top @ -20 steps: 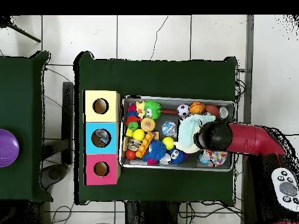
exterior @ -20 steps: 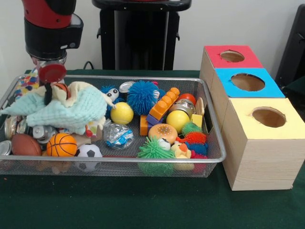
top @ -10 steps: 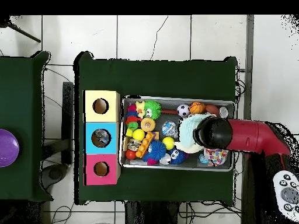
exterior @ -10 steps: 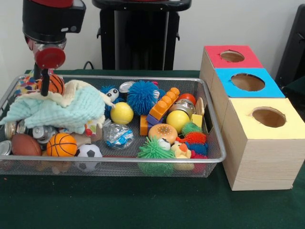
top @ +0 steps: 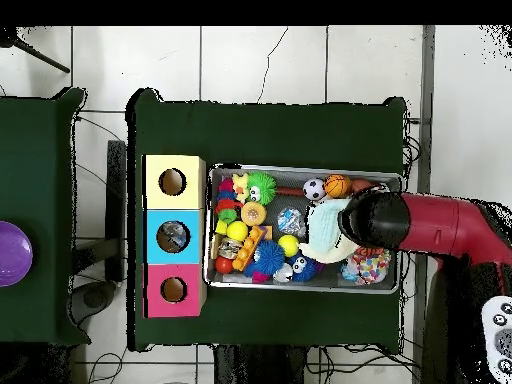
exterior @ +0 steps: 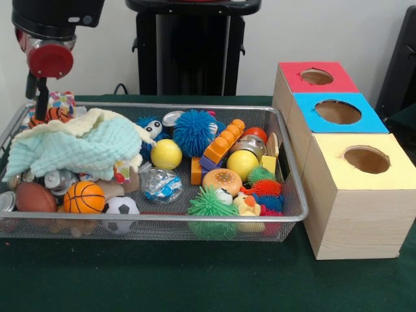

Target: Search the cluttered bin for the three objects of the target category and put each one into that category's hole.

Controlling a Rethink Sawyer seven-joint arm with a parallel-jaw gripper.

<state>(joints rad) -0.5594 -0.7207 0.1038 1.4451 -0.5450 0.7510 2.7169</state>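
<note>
A wire mesh bin [exterior: 162,221] holds many toys. My gripper [exterior: 43,114] hangs over its far left corner, open over an orange soft toy with dark stripes [exterior: 53,116], just above a mint cloth [exterior: 81,146]. Lower in the bin lie a basketball [exterior: 84,197], a brown football [exterior: 34,197], a soccer ball [exterior: 121,207] and two yellow balls [exterior: 166,154]. Beside the bin stand red [exterior: 316,77], blue [exterior: 338,112] and yellow [exterior: 366,159] boxes, each with a round hole. In the overhead view the arm's head [top: 372,220] hides the gripper.
Spiky balls in blue [exterior: 194,132] and green [exterior: 211,203], an orange block toy [exterior: 223,143] and a burger toy [exterior: 222,181] fill the bin's right half. Green cloth covers the table [exterior: 195,279]. A black stand [exterior: 190,45] rises behind the bin.
My gripper has risen and moved left across the front view, from over the cloth to the bin's far left corner, and the orange soft toy is still in the bin. The cloth has settled lower.
</note>
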